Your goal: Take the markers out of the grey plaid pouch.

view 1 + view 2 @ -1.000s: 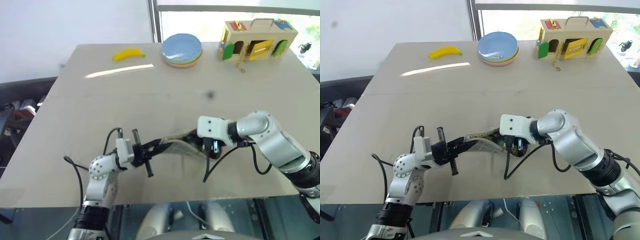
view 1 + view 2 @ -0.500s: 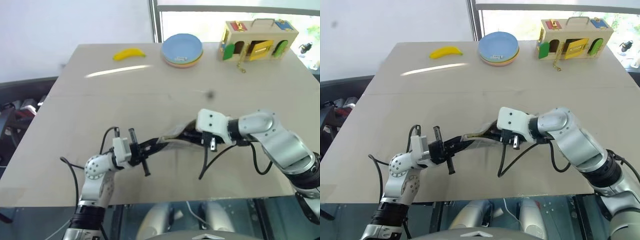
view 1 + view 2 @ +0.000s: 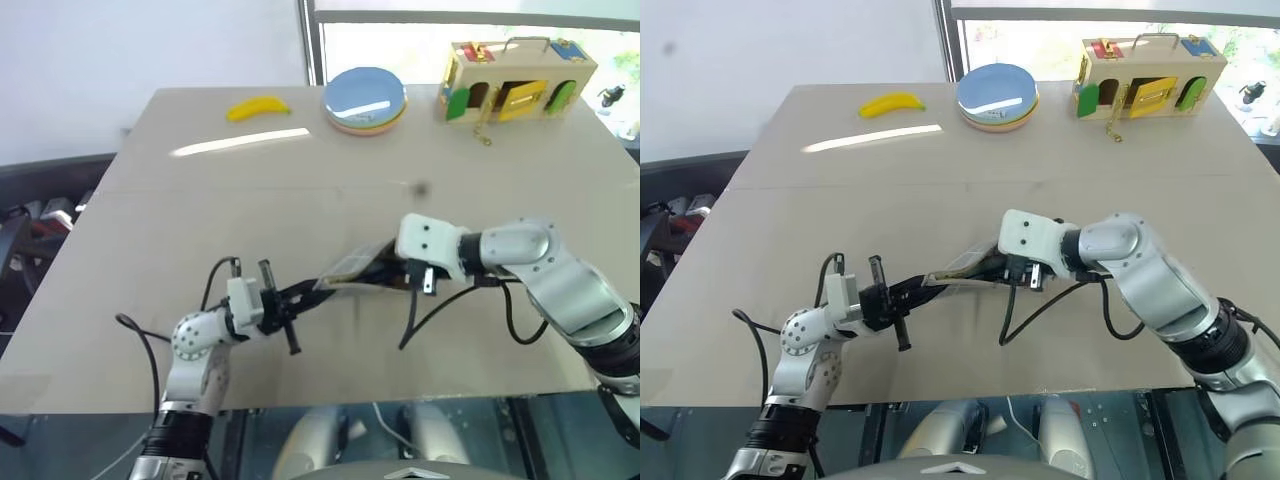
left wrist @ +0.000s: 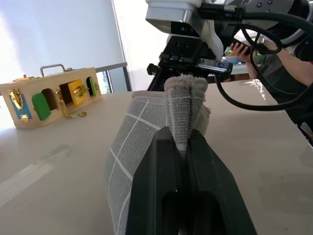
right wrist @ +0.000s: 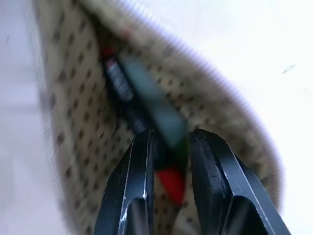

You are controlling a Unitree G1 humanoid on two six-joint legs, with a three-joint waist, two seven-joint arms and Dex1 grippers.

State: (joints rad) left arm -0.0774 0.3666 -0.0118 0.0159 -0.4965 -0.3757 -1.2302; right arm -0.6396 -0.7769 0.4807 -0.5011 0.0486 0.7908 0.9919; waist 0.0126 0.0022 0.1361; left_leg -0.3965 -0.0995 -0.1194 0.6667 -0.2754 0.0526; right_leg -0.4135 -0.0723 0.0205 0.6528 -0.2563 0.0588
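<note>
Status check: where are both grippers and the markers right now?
Left gripper shut on soft grey plaid pouch, held off the table. Right gripper inside the pouch mouth, jaws around dark red-tipped marker. Nothing blocking.

A pale beige counter (image 3: 300, 170) fills the middle of the scene. A plain white wall (image 3: 150, 40) stands behind its far left side. A dark vertical window frame (image 3: 309, 40) adjoins the wall, with a bright window (image 3: 400, 35) to its right. A streak of reflected light (image 3: 238, 143) crosses the counter's far left area.
</note>
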